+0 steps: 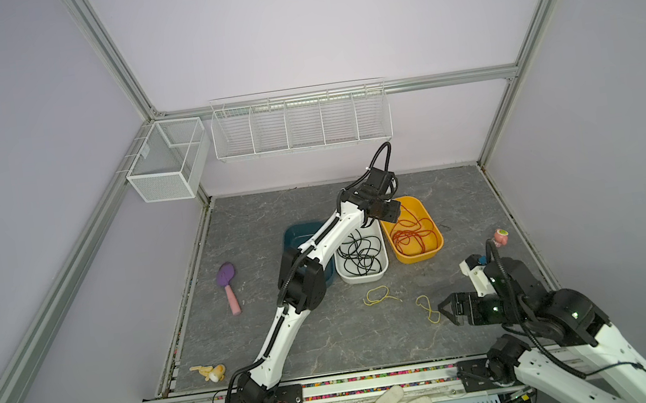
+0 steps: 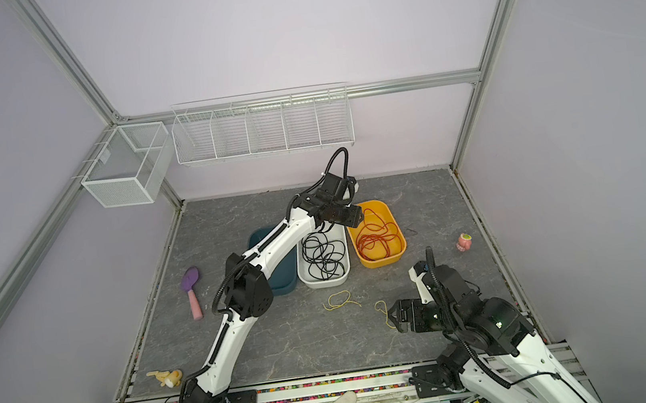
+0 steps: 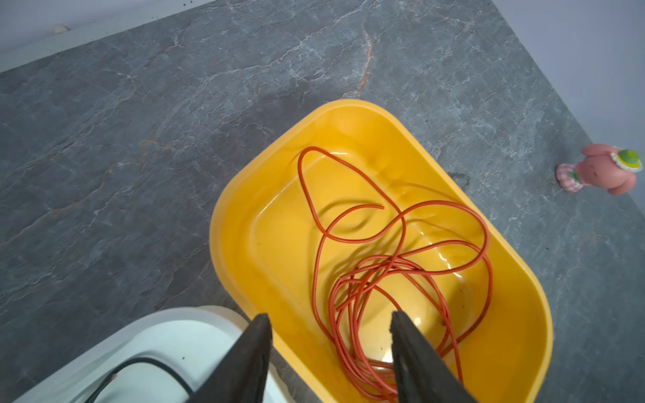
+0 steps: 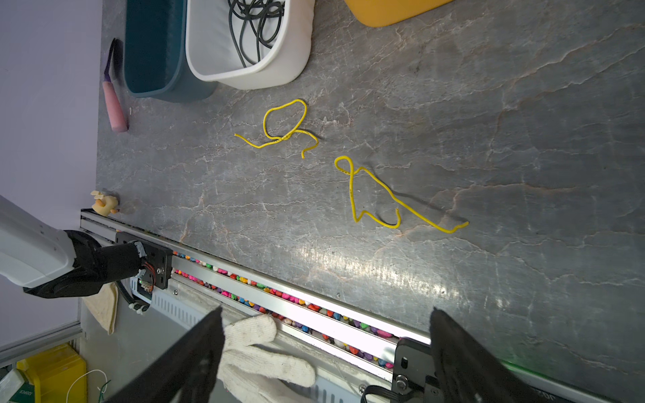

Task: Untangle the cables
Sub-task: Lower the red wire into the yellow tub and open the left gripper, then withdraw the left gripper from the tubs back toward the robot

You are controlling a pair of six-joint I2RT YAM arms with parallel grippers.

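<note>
The left gripper [image 3: 328, 317] hangs, jaws apart and empty, over the yellow tub [image 3: 223, 223], mid-frame in both top views, where the red cable [image 3: 401, 265] lies coiled. The black cable [image 1: 361, 253] fills the white tub [image 1: 364, 278] beside it. The yellow cables [image 4: 284, 125] lie lower on the table [image 1: 330, 344]. The right gripper [image 4: 326, 310] gapes, empty.

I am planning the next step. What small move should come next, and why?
Probably lower the open right hand onto the nearer yellow cable. The red cable lies in the yellow tub under the open left hand, the black cable in the white tub; both yellow cables lie on the table.
</note>
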